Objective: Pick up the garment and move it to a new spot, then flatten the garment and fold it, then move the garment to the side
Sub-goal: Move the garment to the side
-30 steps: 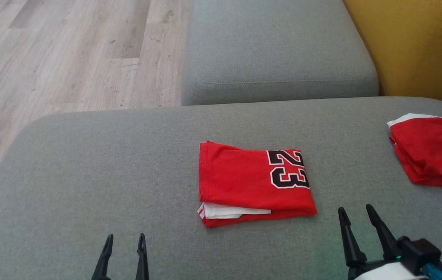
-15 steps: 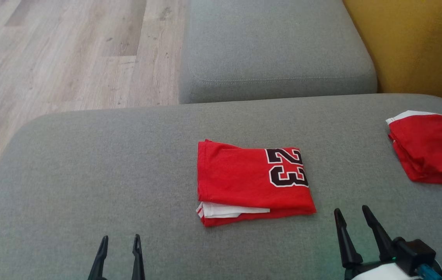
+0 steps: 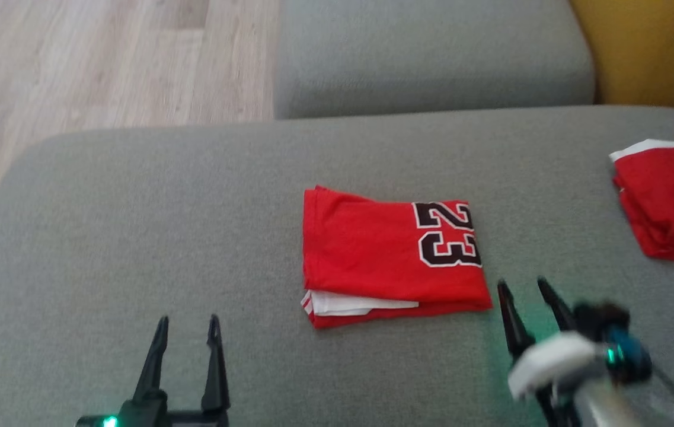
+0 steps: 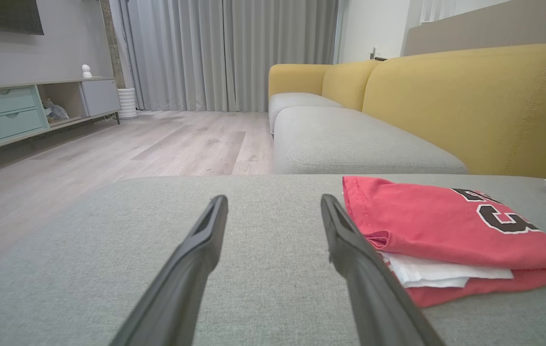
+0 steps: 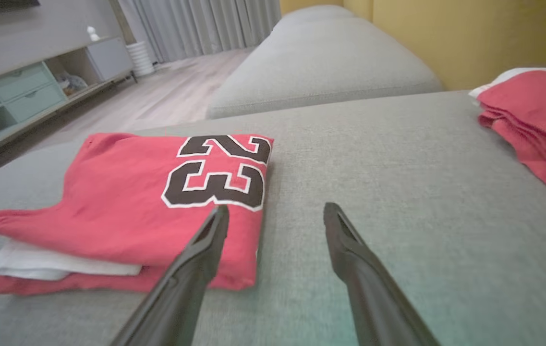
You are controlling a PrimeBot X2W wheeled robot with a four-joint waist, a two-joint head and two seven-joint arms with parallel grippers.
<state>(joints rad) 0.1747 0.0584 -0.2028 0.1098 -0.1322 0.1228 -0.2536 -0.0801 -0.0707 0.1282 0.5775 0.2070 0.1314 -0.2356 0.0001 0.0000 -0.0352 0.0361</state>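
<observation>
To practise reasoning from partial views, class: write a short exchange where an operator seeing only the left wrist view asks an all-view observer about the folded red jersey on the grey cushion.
Operator: Where's the other arm?
Observer: The right gripper stands open, close beside the folded red jersey's near right corner.
Operator: What number is printed?
Observer: A black 23 with white edging.

Left end effector [image 3: 187,323] and right end effector [image 3: 522,287] both gape, fingers forward.
</observation>
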